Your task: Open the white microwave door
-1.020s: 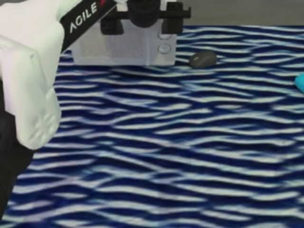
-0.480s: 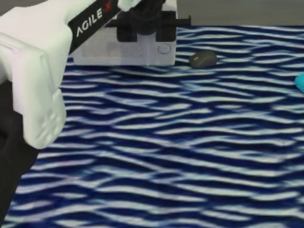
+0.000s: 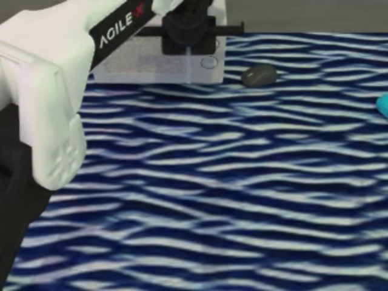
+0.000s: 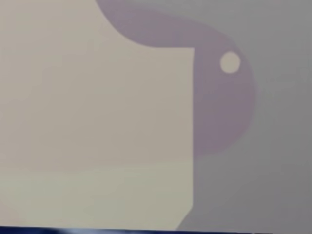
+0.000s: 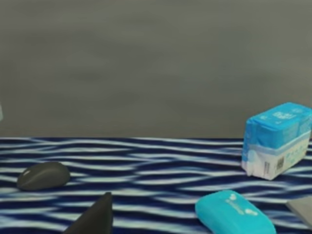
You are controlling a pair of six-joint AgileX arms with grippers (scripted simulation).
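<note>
White microwave door (image 3: 145, 65), left end effector (image 3: 189, 37) against it.

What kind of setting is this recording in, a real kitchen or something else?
Most likely a rendered tabletop test scene, not a kitchen: the white microwave sits on a table covered in a blue-and-white wave pattern before a plain grey backdrop, among unrelated clutter such as a dark computer mouse and a blue tissue pack.

One microwave (image 3: 182, 60); one mouse (image 3: 259, 75); perhaps two blue packs (image 5: 277, 139).
</note>
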